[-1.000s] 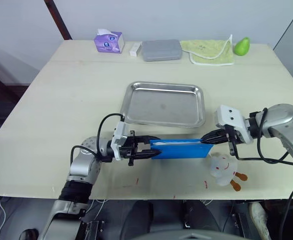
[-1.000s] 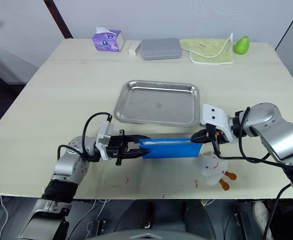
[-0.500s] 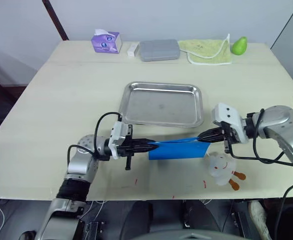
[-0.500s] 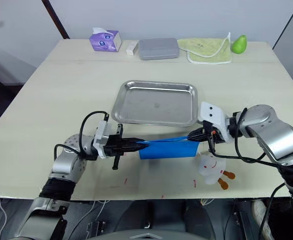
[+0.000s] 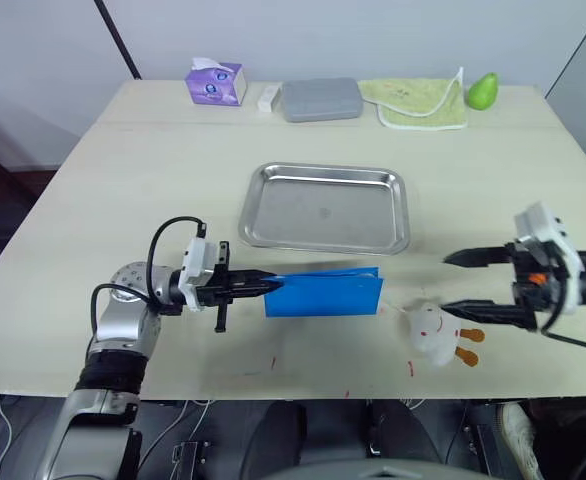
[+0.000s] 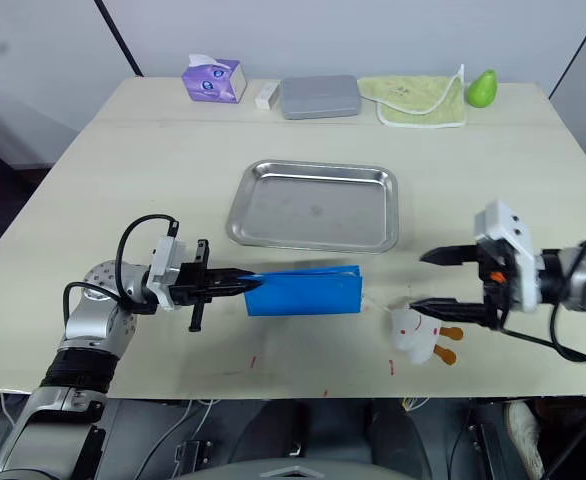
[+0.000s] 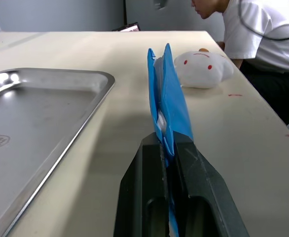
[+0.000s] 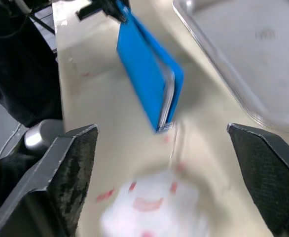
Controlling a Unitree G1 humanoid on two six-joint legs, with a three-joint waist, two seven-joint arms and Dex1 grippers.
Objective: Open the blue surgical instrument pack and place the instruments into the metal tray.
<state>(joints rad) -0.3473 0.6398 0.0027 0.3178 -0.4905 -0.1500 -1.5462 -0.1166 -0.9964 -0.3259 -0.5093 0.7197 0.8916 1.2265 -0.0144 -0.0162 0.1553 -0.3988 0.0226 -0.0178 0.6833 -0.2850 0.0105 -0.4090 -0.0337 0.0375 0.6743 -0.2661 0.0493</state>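
The blue surgical instrument pack (image 5: 325, 292) stands on edge on the table, just in front of the metal tray (image 5: 325, 208). My left gripper (image 5: 258, 283) is shut on the pack's left end; in the left wrist view the pack (image 7: 165, 98) rises between the two fingers (image 7: 144, 187). A whitish inner sheet shows between the blue layers. The instruments are hidden inside. My right gripper (image 5: 446, 284) stands open to the right of the pack, apart from it, with nothing between its fingers (image 8: 70, 168). The right wrist view looks along the pack (image 8: 149, 74) toward the left gripper.
A white plush toy (image 5: 435, 333) lies under the right gripper near the table's front edge. Along the back edge stand a purple tissue box (image 5: 216, 82), a small white box (image 5: 269, 97), a grey case (image 5: 321, 99), a white-edged green cloth (image 5: 421, 103) and a green pear (image 5: 483, 91). A person (image 7: 263, 29) sits nearby.
My right gripper let go of the pack's right end, opened wide and drew back to the right. The left gripper closed on the pack and pulled it left.
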